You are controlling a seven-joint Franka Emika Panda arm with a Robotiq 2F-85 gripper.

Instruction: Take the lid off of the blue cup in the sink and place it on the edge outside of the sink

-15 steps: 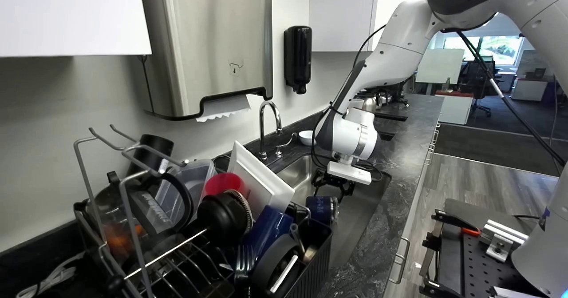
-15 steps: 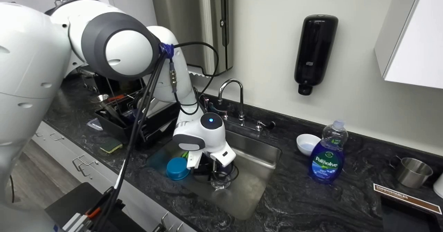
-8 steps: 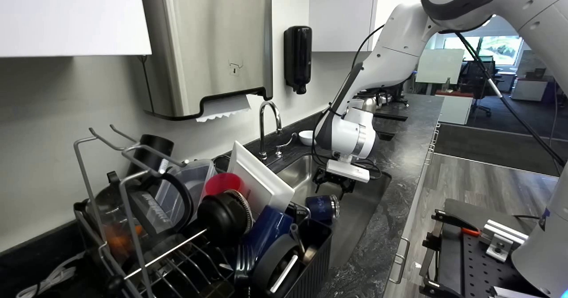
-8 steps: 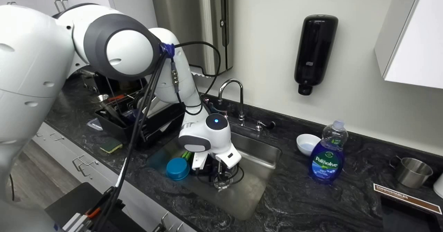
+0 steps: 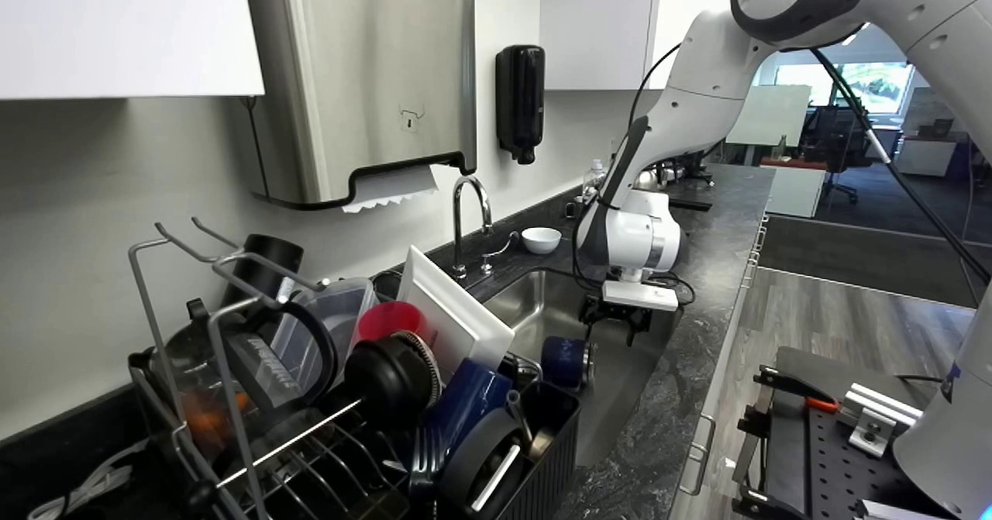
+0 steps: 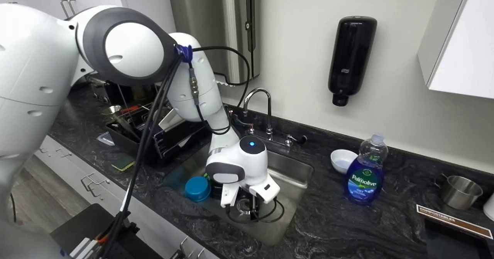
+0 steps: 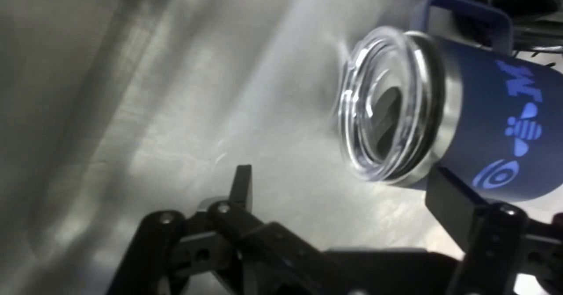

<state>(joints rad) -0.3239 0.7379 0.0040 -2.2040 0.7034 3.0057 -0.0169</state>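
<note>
My claw [image 7: 341, 176] apart, the lid [image 7: 380, 106] on the blue cup [image 7: 488, 97]

My two fingers are spread wide, and in the wrist view the steel floor of the sink [image 6: 268, 232] shows between them. The blue cup, navy with lighter blue markings, lies on its side in that sink, beside my claw. Its see-through lid is seated on the mouth and faces left in the wrist view, while the cup's handle juts toward the top. One finger overlaps the cup's lower side there; whether I touch it, I cannot tell.

A teal vessel [image 6: 197, 188] is in the sink too, near my claw. The curved faucet [image 6: 269, 116] rises behind the sink in both exterior views. Dark stone desk [image 6: 328, 228] surrounds the steel, and its edge [image 5: 668, 408] runs along the front of the sink. A white bowl [image 6: 342, 159] and a bottle [image 6: 362, 185] of dish soap stand near each other on the desk, and a crowded dish rack [image 5: 552, 442] is at the sink's opposite end.
</note>
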